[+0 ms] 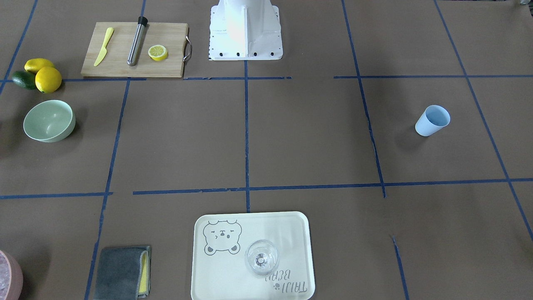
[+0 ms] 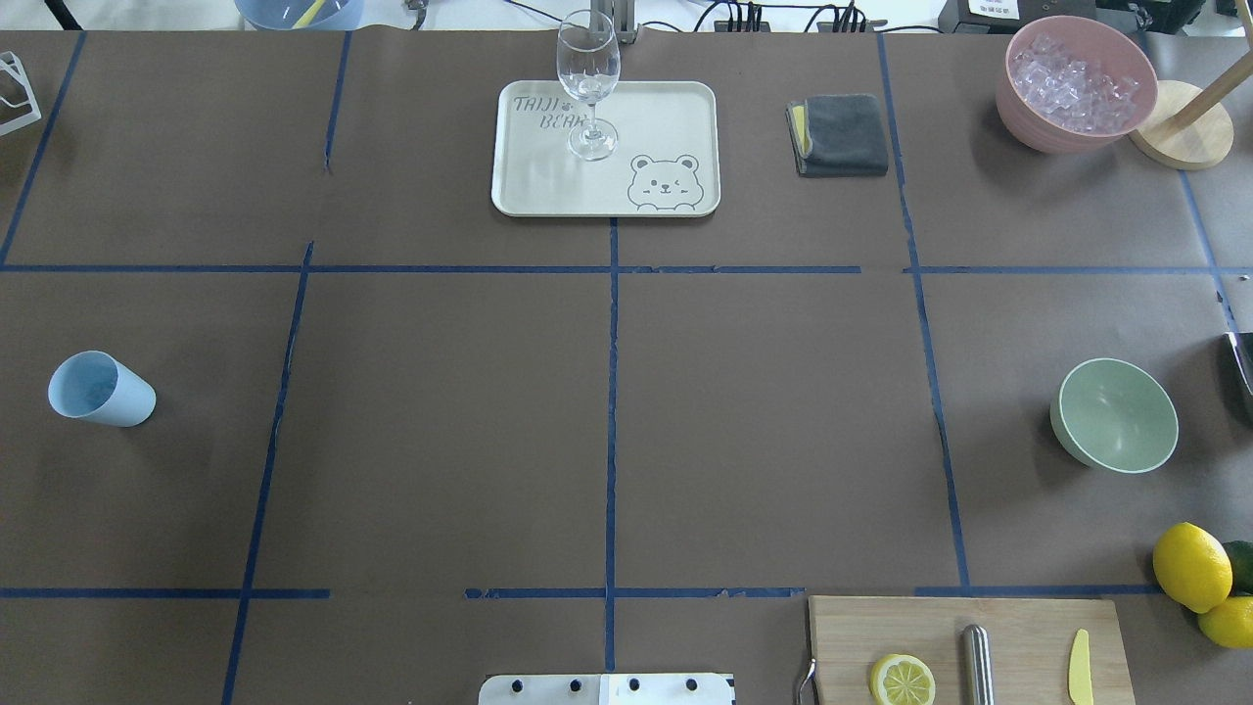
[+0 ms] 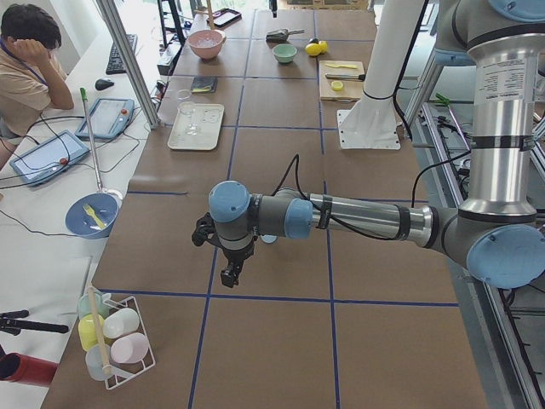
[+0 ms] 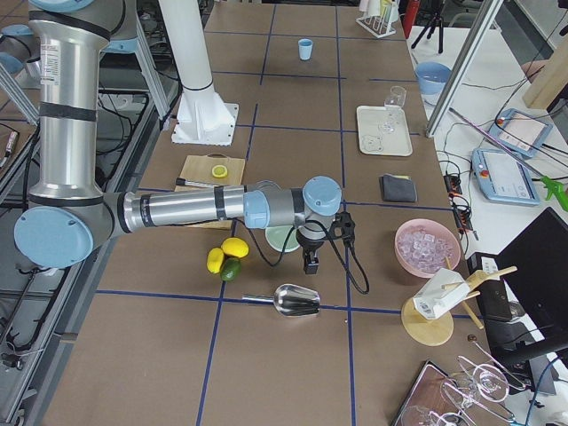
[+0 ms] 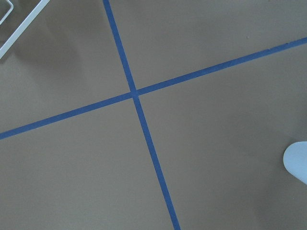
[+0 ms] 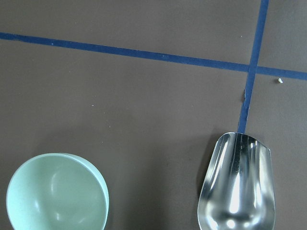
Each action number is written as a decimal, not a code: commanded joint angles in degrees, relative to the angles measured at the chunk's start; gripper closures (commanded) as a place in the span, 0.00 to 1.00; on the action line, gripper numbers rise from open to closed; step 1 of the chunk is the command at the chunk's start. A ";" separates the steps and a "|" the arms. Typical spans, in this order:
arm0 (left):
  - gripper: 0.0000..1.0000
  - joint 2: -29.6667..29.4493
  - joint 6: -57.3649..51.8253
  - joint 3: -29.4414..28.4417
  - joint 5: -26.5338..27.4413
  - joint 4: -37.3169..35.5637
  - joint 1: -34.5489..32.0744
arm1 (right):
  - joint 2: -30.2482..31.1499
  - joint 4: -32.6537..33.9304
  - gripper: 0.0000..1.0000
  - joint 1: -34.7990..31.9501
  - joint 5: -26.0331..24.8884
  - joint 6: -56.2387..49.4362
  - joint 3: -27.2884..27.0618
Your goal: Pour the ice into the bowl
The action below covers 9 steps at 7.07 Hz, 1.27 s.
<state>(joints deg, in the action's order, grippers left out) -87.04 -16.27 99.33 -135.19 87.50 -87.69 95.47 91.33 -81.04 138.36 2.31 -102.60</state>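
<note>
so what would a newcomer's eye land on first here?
First the round pink bowl heaped with pale glassy chunks, at the far right corner in the overhead view. Nearer the robot on that side sits the empty pale mint-green bowl, with a shiny metal scoop lying empty beside it, not touching. A clear stemmed wine glass stands upright on the cream bear-print tray, far middle.

One green bowl point(image 2: 1114, 414), one scoop point(image 6: 237, 187), one cutting board point(image 2: 1018, 636), two lemons point(image 2: 1191, 566)
</note>
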 commanded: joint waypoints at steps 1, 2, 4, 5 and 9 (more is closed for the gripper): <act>0.00 0.11 0.01 -0.18 0.10 -0.05 0.06 | 0.15 -0.10 0.00 0.00 -0.11 -0.02 0.46; 0.00 0.03 0.01 0.68 0.19 0.21 0.06 | 0.24 -0.10 0.00 0.00 0.07 -0.11 0.47; 0.00 0.11 0.19 1.04 -0.51 0.21 -0.02 | 0.33 -1.32 0.00 0.18 1.20 0.07 0.73; 0.00 -0.06 0.28 1.04 -0.43 0.21 0.06 | 0.51 -3.60 0.00 0.62 3.30 0.15 0.91; 0.00 0.11 -0.16 1.66 -0.52 0.57 0.06 | 4.70 -25.24 0.00 12.62 -4.02 19.34 1.70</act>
<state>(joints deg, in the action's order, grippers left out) -86.96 -16.37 100.98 -135.76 88.01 -87.65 98.11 75.85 -73.53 138.90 13.36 -101.31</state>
